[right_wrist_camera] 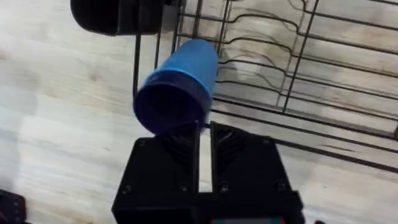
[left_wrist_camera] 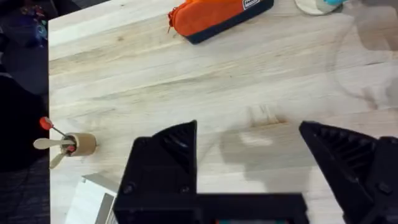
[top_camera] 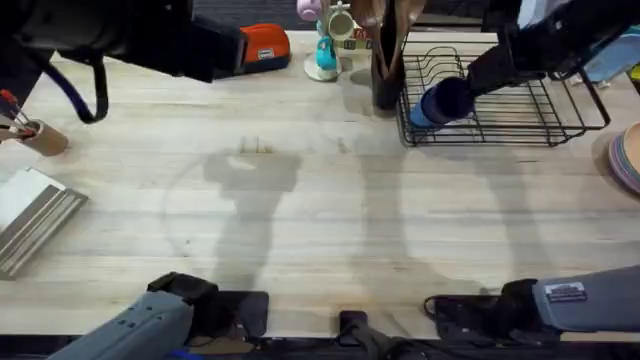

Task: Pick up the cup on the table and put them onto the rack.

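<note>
My right gripper [right_wrist_camera: 204, 152] pinches the light, slick cup [right_wrist_camera: 177, 87] by its rim (thin plastic) over the rack [top_camera: 540, 110]; left jaws gape empty.

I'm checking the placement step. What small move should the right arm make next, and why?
Probably ease the right end effector down with the cup. The cup still hangs tilted over the rack, at its left end, mouth toward the end effector, whose fingers sit almost together at the rim. They pinch the rim, so set the cup down before opening.
</note>
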Motion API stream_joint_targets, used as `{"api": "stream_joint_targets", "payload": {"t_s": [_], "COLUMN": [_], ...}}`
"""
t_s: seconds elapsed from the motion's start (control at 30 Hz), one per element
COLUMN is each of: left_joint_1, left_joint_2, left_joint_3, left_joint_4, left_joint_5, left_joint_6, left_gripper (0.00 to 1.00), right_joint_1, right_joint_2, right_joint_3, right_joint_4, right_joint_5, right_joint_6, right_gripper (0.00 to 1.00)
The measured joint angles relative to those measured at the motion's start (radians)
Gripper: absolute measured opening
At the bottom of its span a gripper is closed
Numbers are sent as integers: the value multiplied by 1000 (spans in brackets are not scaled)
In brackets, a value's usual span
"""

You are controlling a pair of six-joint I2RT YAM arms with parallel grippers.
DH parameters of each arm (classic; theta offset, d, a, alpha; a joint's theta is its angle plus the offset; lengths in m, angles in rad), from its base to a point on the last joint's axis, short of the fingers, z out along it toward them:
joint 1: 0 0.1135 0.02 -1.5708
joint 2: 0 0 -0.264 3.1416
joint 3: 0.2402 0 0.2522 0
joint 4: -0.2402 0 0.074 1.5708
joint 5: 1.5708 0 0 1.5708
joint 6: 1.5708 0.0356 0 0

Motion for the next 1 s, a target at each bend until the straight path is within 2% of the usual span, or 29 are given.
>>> {"api": "stream_joint_targets", "payload": {"t_s": [0.07,0.47,0.6,0.73,0.8,0.87,0.93,1.0], "left_joint_1": [0,0,0,0,0,0,0,0], "left_joint_2": [0,0,0,0,0,0,0,0], "left_joint_3": [0,0,0,0,0,0,0,0], "left_joint_4": [0,0,0,0,0,0,0,0], "left_joint_5": [0,0,0,0,0,0,0,0], "left_joint_6": [0,0,0,0,0,0,0,0], "left_gripper": [993,994,993,993,993,993,993,993], "right_joint_1": [0,0,0,0,0,0,0,0], "right_joint_2": [0,-3,-38,-127,-179,-228,-276,-317], "right_joint_3": [0,0,0,0,1,2,4,6], "right_joint_4": [0,-2,-14,-45,-64,-76,-84,-86], "right_joint_5": [0,0,0,0,0,0,0,0], "right_joint_6": [0,0,1,3,5,8,5,6], "right_gripper": [117,200,239,391,506,700,957,993]}}
